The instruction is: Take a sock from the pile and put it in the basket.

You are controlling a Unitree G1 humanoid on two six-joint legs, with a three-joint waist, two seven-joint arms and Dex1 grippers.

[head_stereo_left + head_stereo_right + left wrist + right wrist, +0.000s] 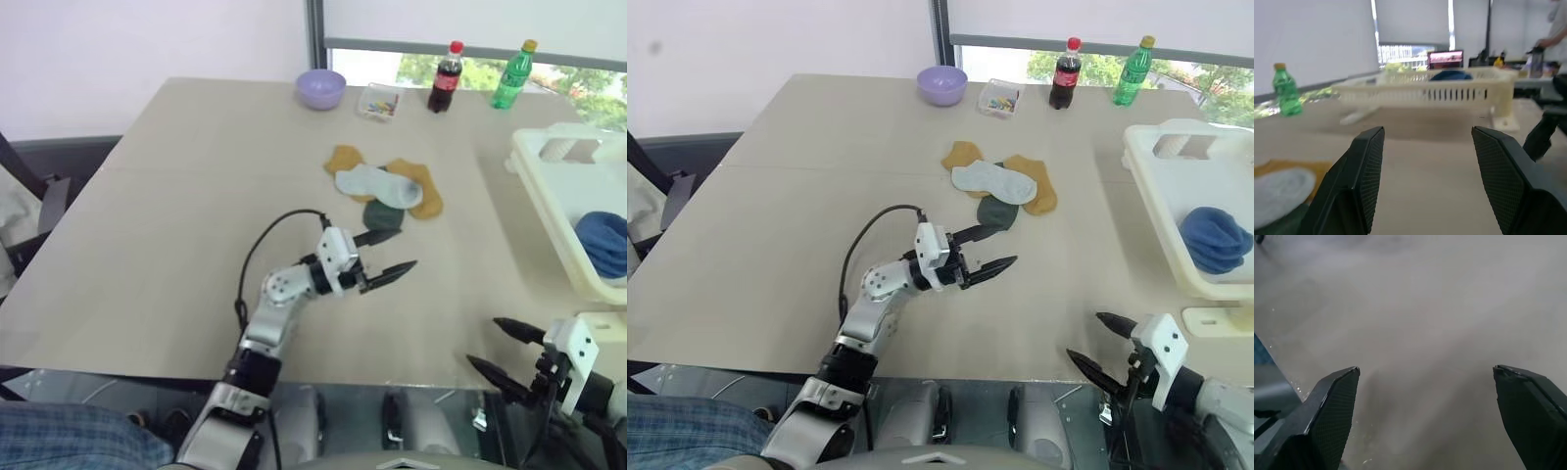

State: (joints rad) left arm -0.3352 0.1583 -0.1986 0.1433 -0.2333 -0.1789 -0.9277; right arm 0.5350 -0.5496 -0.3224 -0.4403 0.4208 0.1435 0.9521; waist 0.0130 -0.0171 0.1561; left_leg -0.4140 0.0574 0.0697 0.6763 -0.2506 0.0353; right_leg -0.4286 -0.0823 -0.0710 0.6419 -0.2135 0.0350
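The beige worktop (pixel 803 186) has a smooth matte surface with a faint seam running across it. At its far edge stands a small round lilac bowl (pixel 942 84), then a clear shallow box (pixel 998 100) with coloured bits inside that are too small to make out. Next to it are two plastic bottles: a dark cola bottle (pixel 1064 75) with a red cap and red label, and a green bottle (pixel 1131 72) with a yellow cap; no writing on either label can be read.

The left end effector (pixel 982 251) hovers over the middle of the worktop with its two black fingers apart and empty, pointing toward the basket. In the left wrist view the inner pads (pixel 1371 171) show a fine cross-hatched texture.

Just beyond it lies the pile (pixel 997 188): flat mustard-yellow socks underneath, a pale grey-white sock across them, and a dark green one at the near side, partly covered.

The right end effector (pixel 1105 351) is low at the near edge of the worktop, its fingers spread wide and holding nothing; part of its arm is cut off by the frame.

The basket (pixel 1161 211) is cream-white moulded plastic with a thick rim and slotted walls, cut off at the right border. The sock (pixel 1214 238), soft blue fabric bunched into a rounded lump, lies inside it, well apart from the pile.
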